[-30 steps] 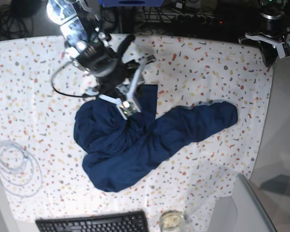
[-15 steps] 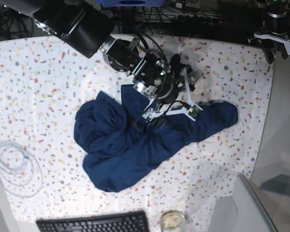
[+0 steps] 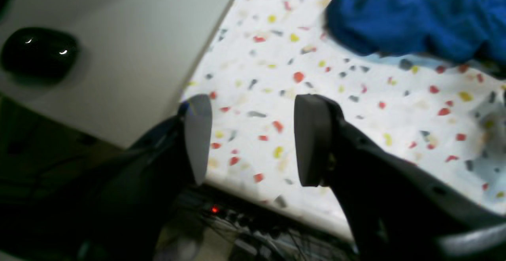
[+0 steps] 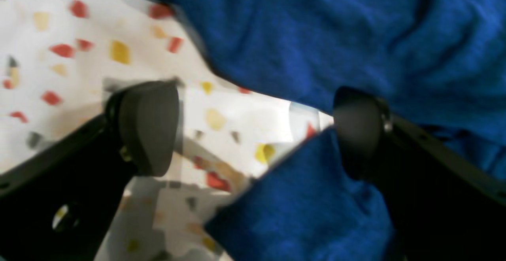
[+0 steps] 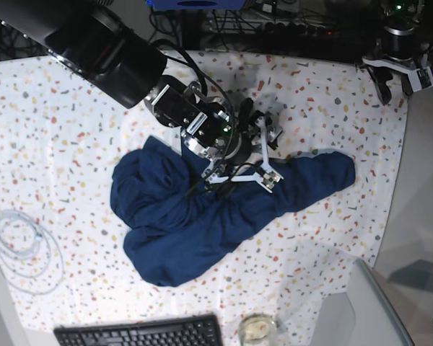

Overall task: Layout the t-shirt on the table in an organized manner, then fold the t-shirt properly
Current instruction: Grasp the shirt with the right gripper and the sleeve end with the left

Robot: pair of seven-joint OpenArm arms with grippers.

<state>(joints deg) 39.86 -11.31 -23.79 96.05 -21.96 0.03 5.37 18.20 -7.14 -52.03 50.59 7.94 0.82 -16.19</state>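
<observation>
The dark navy t-shirt (image 5: 202,216) lies crumpled in the middle of the speckled table (image 5: 58,130), with one long lobe reaching right. My right gripper (image 5: 244,176) hangs low over the shirt's upper middle. In the right wrist view the right gripper (image 4: 253,130) is open: one pad over bare table (image 4: 79,55), the other at the t-shirt (image 4: 336,35), nothing between them. My left gripper (image 5: 398,81) is at the table's far right corner. The left wrist view shows the left gripper (image 3: 255,138) open and empty, well away from the t-shirt (image 3: 415,16).
A black keyboard (image 5: 137,333) and a glass (image 5: 256,328) sit at the front edge. A coiled white cable (image 5: 22,249) lies at the left. A plain grey surface (image 5: 426,216) borders the table on the right, with a black object (image 3: 37,51) on it.
My right arm swung from the shirt's back-left over to its middle, its jaws opened and the lifted fabric dropped. My left gripper's jaws widened at the back right corner.
</observation>
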